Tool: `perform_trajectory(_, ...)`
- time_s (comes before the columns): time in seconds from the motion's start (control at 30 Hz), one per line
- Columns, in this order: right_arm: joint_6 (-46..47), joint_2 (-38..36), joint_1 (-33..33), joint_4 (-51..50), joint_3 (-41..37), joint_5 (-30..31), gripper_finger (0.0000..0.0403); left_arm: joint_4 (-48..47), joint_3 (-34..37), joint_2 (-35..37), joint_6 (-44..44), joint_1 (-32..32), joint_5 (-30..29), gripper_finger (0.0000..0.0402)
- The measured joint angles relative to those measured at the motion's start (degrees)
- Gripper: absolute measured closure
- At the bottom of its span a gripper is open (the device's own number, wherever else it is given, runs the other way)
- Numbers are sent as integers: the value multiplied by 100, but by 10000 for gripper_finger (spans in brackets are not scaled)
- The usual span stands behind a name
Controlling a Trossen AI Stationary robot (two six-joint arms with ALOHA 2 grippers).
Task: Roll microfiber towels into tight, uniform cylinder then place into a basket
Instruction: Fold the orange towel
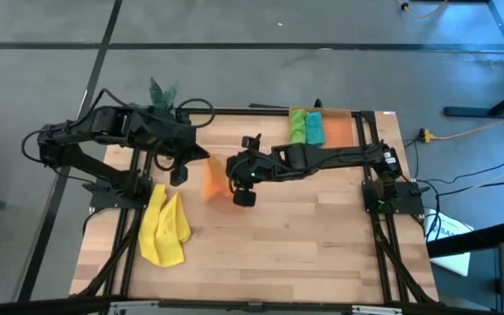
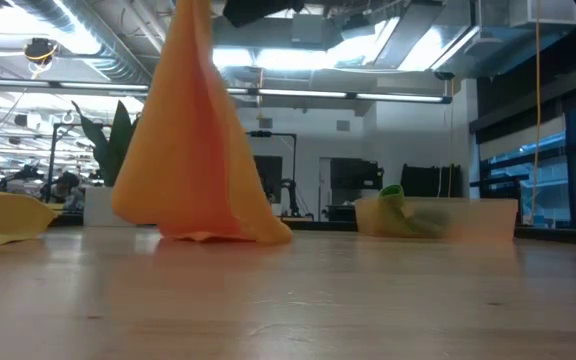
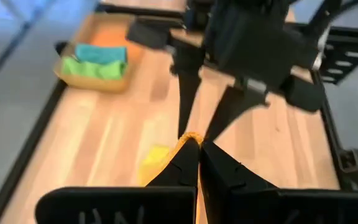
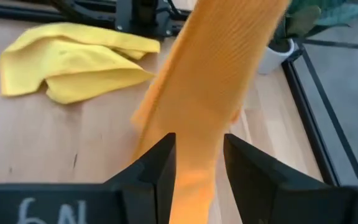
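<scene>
The orange towel [image 1: 215, 182] hangs in a tall cone at mid-table, and it also shows in the low view [image 2: 193, 140]. My left gripper [image 3: 199, 155] is shut on its top. My right gripper [image 4: 199, 152] is open, one finger on either side of the hanging towel [image 4: 210, 81]; I cannot tell whether it touches. The yellow towel [image 1: 164, 229] lies crumpled on the table at the near left. The green towel [image 1: 297, 127] and the teal towel [image 1: 314, 129] lie rolled in the orange basket [image 1: 338, 131] at the far right. My left gripper pinches the orange towel's topmost bit [image 3: 191, 138] between its two shut fingers, which come from the table's left. Only a small orange tip shows past the fingertips. The towel hangs below the fingers and spreads downward, with its lower edge [image 2: 213, 235] resting on the table.
A potted plant [image 1: 161, 92] stands at the far left edge, behind my left arm. The basket also shows in the low view [image 2: 438, 218]. Bare wood lies across the near half of the table [image 1: 304, 254].
</scene>
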State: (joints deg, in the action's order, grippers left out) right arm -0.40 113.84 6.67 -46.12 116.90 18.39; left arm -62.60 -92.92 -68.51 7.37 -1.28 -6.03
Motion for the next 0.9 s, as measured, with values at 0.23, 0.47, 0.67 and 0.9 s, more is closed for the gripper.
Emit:
perform_trajectory(0.23, 171, -32, 17, -3, 0, -50, 267, 0, 0, 0, 534, -2, -15, 401)
perform_trajectory(0.47, 486, -23, 200, 311, 0, 128, 267, 371, 0, -40, 1170, -4, -1098, 402)
perform_trajectory(0.67, 1084, 192, 403, 737, 0, 1382, 267, 696, 4, -333, 1329, -175, -1563, 402)
perform_trajectory(0.9, 1668, 454, 598, 950, -7, 2587, 267, 960, 4, -589, 1323, -256, -1601, 401)
